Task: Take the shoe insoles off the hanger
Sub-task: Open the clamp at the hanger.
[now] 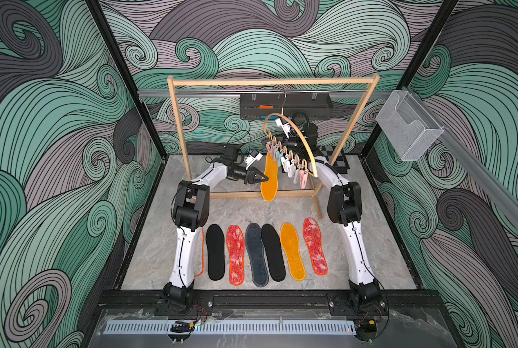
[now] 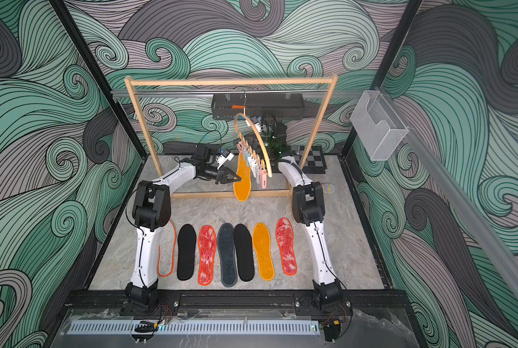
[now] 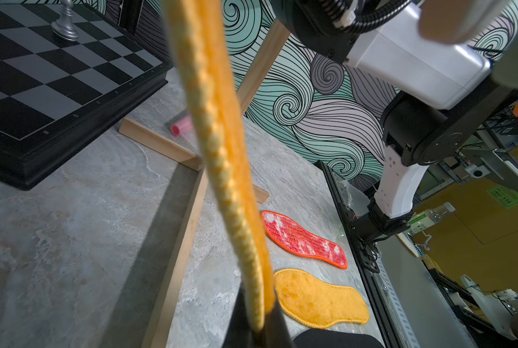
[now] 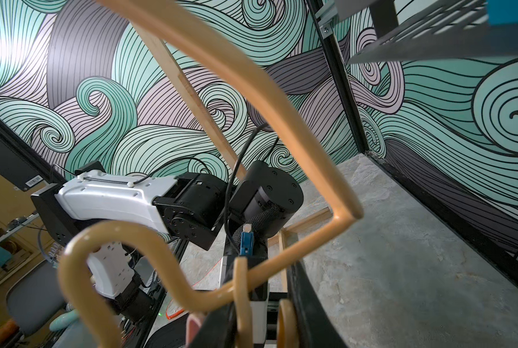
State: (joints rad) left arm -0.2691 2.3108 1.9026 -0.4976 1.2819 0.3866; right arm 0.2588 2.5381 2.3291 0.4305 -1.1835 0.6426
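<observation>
Nearest of all, along the near edge of the table (image 1: 372,241), seven insoles lie flat side by side, long axes running near to far. From left to right they are a pale orange-edged insole (image 2: 165,253) half hidden by the left arm, a black insole (image 1: 215,251), a red-white insole (image 1: 235,254), a dark grey insole (image 1: 256,254), a second black insole (image 1: 272,251), a mustard insole (image 1: 293,251) and a second red-white insole (image 1: 315,245).

Farther back, the left pincer (image 1: 262,180) reaches in from the left. It is closed on the left edge of the hanging mustard insole (image 1: 270,177), about halfway down. This last insole hangs with its long axis vertical, its top clipped at the far end of the hanger (image 1: 296,135). The hanger hangs turned nearly end-on from the rack frame (image 1: 269,82), its other pegs (image 1: 293,171) empty.

The right pincer (image 1: 271,141) sits just above, at the hanger's wavy bar. Its jaws are drawn together, probably on that one peg, though no view shows this clearly.

The left arm already has the insole, so the pull would likely run downward along its length once the peg lets go.
</observation>
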